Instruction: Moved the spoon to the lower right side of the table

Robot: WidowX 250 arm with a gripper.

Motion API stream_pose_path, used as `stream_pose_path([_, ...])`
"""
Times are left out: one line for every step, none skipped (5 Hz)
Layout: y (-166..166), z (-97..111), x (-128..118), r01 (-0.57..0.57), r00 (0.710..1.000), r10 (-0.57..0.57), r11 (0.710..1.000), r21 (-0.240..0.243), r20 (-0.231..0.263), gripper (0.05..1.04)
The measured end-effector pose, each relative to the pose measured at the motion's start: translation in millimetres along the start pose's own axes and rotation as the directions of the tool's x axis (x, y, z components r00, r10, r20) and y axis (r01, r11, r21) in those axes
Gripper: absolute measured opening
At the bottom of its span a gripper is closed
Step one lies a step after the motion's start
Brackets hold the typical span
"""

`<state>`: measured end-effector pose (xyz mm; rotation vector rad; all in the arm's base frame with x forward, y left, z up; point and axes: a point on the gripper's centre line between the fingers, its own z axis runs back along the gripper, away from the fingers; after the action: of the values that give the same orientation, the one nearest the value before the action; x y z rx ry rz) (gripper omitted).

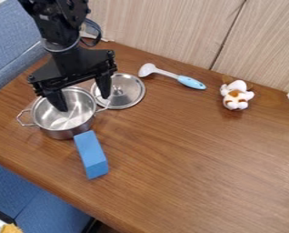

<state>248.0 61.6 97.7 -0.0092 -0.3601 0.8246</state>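
Note:
My black gripper [84, 101] hangs over the steel pot at the upper left, its two fingers spread wide apart with nothing between them. One finger is over the pot's inside, the other by the lid. The spoon [171, 76] lies near the back edge of the table [189, 150], to the right of the gripper and apart from it. Its white head is on the left, and its light blue handle points right and slightly toward the front.
Beneath the gripper stands the steel pot [61, 133], with a metal lid [130, 93] just right of it. A blue block [92, 154] lies in front of the pot. A white and brown plush toy [236, 95] sits at the back right, near the wooden wall [165, 27].

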Motion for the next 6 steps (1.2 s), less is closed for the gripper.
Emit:
stream_pose_path([0, -4, -4, -0.001, 1.0, 0.001, 1.0, 0.006, -0.021, 1.0])
stream_pose_path([-30, -9, -21, 0.105, 0.99, -0.111, 0.992, -0.074, -0.085, 1.0])
stream_pose_path([-73, -15, -31, 0.21, 0.966, -0.23, 0.965, -0.159, -0.118, 1.0])
stream_pose_path([-126, -25, -31, 0.297, 0.934, -0.334, 0.923, -0.244, -0.126, 1.0])
stream_pose_path([-162, -37, -13, 0.268, 0.95, -0.299, 0.928, -0.259, -0.087, 1.0])
stream_pose_path([-178, -52, 5, 0.179, 0.976, -0.202, 0.956, -0.232, -0.079, 1.0])
